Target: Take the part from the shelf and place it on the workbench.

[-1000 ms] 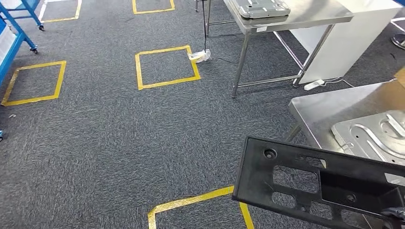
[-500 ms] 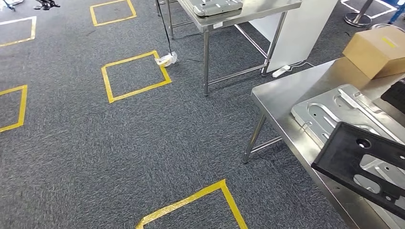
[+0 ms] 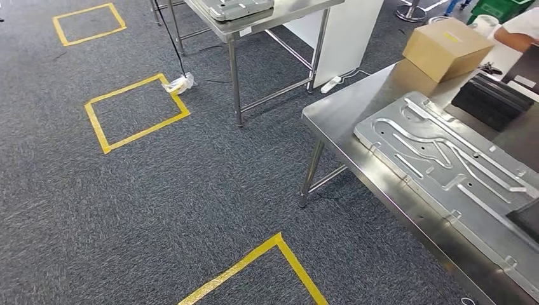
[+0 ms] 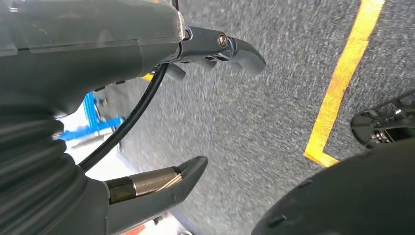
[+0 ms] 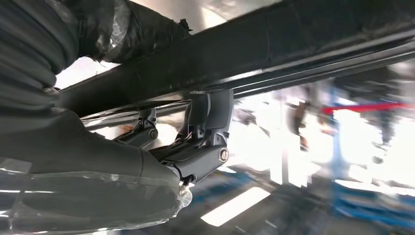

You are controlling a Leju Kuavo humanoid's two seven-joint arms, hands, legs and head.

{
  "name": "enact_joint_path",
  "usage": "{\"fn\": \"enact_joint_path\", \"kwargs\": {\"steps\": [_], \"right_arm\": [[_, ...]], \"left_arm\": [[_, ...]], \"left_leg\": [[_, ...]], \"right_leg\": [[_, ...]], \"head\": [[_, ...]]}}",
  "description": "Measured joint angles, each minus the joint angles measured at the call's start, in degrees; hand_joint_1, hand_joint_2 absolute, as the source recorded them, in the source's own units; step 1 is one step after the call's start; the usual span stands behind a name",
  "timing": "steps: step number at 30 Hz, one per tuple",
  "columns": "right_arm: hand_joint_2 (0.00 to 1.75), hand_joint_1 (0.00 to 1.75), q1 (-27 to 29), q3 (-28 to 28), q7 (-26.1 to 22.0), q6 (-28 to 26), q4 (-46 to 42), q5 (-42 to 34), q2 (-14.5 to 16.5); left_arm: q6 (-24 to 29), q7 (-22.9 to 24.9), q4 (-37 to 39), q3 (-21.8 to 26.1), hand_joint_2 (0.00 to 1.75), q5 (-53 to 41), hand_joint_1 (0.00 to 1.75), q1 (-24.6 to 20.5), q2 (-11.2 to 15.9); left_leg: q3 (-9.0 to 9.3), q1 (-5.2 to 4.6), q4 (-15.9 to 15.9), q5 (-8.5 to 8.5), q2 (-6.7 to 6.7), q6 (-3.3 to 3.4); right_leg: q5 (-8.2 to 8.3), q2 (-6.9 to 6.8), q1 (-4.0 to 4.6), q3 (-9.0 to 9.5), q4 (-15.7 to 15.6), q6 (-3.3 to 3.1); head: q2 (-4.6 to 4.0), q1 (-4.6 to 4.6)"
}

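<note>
the left hand hung over the grey carpet beside a yellow tape line, its fingers and thumb spread with nothing between them. the right hand had its fingers hooked up against the edge of the black part, grasping it; the background behind it was too blurred to read. in the head view a dark corner of that part showed at the right edge, over the near workbench, though i cannot tell whether it touched the surface.

nearest on the floor lay a corner of yellow tape. the workbench carried a long stamped metal plate lying flat along it. beyond the plate sat a black block, and past that a cardboard box at the far end of the bench. a person's arm reached in at the top right corner.

farther out on the carpet was a yellow tape square with a crumpled bit of plastic at its far corner. behind it stood a second steel table holding another metal plate, with a white panel beside its legs and a power strip on the floor.
</note>
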Motion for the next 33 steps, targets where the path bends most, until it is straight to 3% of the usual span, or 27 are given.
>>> {"fn": "enact_joint_path", "kwargs": {"steps": [1,3,5,7,9,11,13,14,15,17,19,23,33], "right_arm": [[1.75,1.75,-0.22,1.15,2.67,-1.30,2.61,-0.27,-1.58],[1.75,1.75,-0.63,4.58,8.67,-4.66,8.17,-2.11,-5.26],[1.75,1.75,-0.80,9.80,14.45,-8.21,13.97,-5.56,-9.27],[1.75,1.75,-0.72,15.46,18.23,-10.69,18.87,-8.74,-12.94],[1.75,1.75,-0.52,19.35,19.68,-11.78,21.77,-10.27,-15.37],[1.75,1.75,-0.39,21.72,20.35,-12.21,23.71,-10.96,-16.78],[1.75,1.75,-0.39,24.11,21.34,-12.64,25.55,-11.34,-17.86],[1.75,1.75,-0.40,25.75,22.17,-13.21,26.58,-11.42,-18.44],[1.75,1.75,-0.47,27.70,23.13,-14.09,27.68,-11.47,-19.15],[1.75,1.75,-0.88,32.48,25.27,-16.97,30.24,-11.73,-20.62],[1.75,1.75,-1.94,37.62,27.32,-20.38,32.82,-12.12,-21.85],[1.75,1.75,-5.73,48.91,31.29,-24.11,36.61,-12.68,-23.65],[1.75,1.75,-20.68,72.72,37.23,-26.06,43.00,-5.74,-23.52]], "left_arm": [[-0.17,0.07,-0.01,-0.15,1.75,-0.10,0.00,-0.14,0.05],[-0.39,0.16,-0.01,-0.40,1.75,-0.24,0.00,-0.40,0.36],[-0.49,0.18,-0.01,-0.57,1.75,-0.25,0.00,-0.73,0.71],[-0.53,0.18,-0.05,-0.75,1.75,-0.22,0.00,-1.19,0.90],[-0.53,0.18,-0.10,-0.94,1.75,-0.21,0.00,-1.50,1.10],[-0.53,0.17,-0.11,-1.09,1.75,-0.20,0.00,-1.50,1.23],[-0.53,0.16,-0.11,-1.22,1.75,-0.17,0.00,-1.28,1.25],[-0.56,0.18,-0.11,-1.27,1.75,-0.12,0.00,-1.14,1.26],[-0.61,0.21,-0.11,-1.31,1.75,-0.05,0.00,-1.00,1.28],[-0.80,0.37,-0.11,-1.33,1.75,0.20,0.00,-0.90,1.47],[-1.08,0.63,-0.12,-1.33,1.75,0.42,0.00,-1.01,1.81],[-1.52,1.24,-0.14,-1.31,1.75,0.97,0.00,-1.68,2.00],[-1.70,1.84,-0.16,-1.28,1.75,1.92,0.00,-2.11,2.03]], "left_leg": [[0.09,0.01,0.13,-0.16,0.64,-0.17],[0.33,-0.22,0.47,-0.64,1.83,-0.77],[0.61,-0.47,0.58,-1.05,2.94,-1.42],[1.03,-0.48,0.53,-1.34,3.86,-1.97],[0.38,-0.35,2.48,-2.94,2.23,-2.51],[-2.66,-0.21,8.64,-6.34,-0.72,-2.70],[-6.31,-0.21,15.39,-8.57,-1.91,-2.44],[-7.20,-0.29,16.58,-8.12,-2.14,-2.16],[-7.08,-0.43,15.52,-6.50,-2.29,-1.73],[-4.72,-1.05,8.59,-1.78,-2.71,-0.30],[-2.67,-1.58,2.69,0.84,-2.95,0.82],[-2.26,-1.68,0.89,1.20,-2.87,-0.52],[-2.28,-1.72,1.14,1.52,-3.17,-0.08]], "right_leg": [[1.96,-0.64,-0.12,2.06,-3.68,0.10],[4.26,-2.50,0.07,5.63,-10.33,-0.28],[4.35,-2.87,0.44,6.42,-12.19,-1.13],[4.57,-1.48,0.39,6.23,-12.27,-1.89],[4.80,-0.47,0.19,6.07,-12.41,-2.56],[4.95,0.27,0.26,5.88,-12.45,-3.10],[4.97,0.96,0.64,5.78,-12.42,-3.51],[4.94,1.40,0.86,5.82,-12.41,-3.66],[4.90,1.85,1.09,5.93,-12.40,-3.77],[4.85,2.81,1.40,6.15,-12.40,-3.87],[4.86,3.45,1.51,6.10,-12.36,-3.78],[4.77,3.64,1.43,5.83,-12.19,-3.48],[5.01,3.21,1.40,5.80,-12.26,-3.11]], "head": [[0.00,0.01],[0.00,-0.01],[0.00,-0.04],[0.00,-0.08],[0.00,-0.15],[0.00,-0.19],[0.00,-0.19],[0.00,-0.19],[0.00,-0.19],[0.00,-0.17],[0.00,-0.13],[0.00,-0.14],[0.00,-0.13]]}}
